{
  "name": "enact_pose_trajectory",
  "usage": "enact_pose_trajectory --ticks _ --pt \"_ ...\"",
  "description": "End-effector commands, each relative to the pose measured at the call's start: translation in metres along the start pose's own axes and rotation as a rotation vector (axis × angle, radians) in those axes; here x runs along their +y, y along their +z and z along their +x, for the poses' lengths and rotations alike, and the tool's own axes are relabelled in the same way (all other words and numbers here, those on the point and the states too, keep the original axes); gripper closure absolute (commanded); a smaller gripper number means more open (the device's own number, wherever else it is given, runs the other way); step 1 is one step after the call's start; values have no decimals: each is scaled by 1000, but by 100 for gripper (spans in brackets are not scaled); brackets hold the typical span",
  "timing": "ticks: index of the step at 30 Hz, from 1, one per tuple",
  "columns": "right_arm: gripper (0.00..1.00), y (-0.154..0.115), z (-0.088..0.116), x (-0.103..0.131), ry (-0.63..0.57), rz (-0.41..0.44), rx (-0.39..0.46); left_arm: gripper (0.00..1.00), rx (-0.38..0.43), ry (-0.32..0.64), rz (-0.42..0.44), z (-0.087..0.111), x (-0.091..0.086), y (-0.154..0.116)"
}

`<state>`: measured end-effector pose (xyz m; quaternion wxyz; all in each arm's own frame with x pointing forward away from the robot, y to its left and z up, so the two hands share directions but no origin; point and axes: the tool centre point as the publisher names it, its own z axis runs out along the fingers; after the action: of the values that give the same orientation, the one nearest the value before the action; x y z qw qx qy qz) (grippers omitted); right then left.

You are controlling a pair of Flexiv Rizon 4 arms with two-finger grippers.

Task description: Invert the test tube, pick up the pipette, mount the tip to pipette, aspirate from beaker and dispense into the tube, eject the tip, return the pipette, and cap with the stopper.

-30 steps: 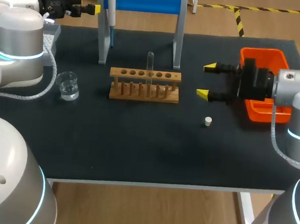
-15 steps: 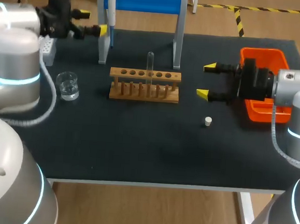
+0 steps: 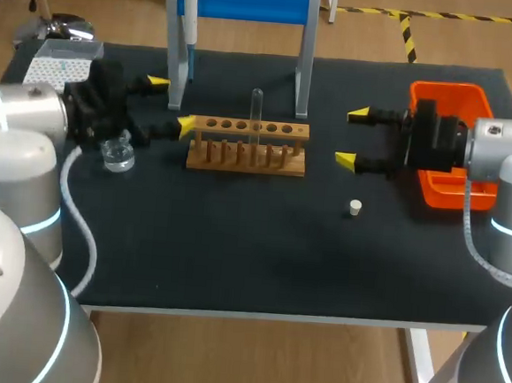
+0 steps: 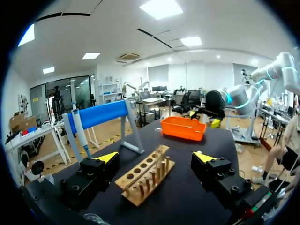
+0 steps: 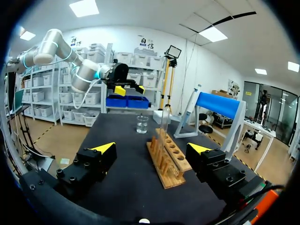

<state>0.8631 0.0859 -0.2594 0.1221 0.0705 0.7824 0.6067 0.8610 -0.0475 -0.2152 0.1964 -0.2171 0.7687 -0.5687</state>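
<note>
Now the left arm [image 3: 26, 125] — jaws apart — has swung beside the rack [image 3: 247, 144].

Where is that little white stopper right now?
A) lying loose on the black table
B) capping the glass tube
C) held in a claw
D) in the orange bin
A: the stopper lies alone on the table, apart from the open right claw.
</note>
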Motion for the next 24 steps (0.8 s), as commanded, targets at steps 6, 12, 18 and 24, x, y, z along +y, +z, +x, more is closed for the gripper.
enact_pose_trajectory --ticks 6,12,18,24 --pt "0 -1 1 0 0 -1 -1 0 -12 -6 12 20 14 -2" --pt "0 -1 1 0 0 -1 -1 0 -16 -2 10 20 13 -5" --pt "0 -1 1 0 0 -1 -1 0 -16 -2 10 20 13 -5" --pt "0 -1 1 0 0 -1 -1 0 -16 -2 10 20 13 -5"
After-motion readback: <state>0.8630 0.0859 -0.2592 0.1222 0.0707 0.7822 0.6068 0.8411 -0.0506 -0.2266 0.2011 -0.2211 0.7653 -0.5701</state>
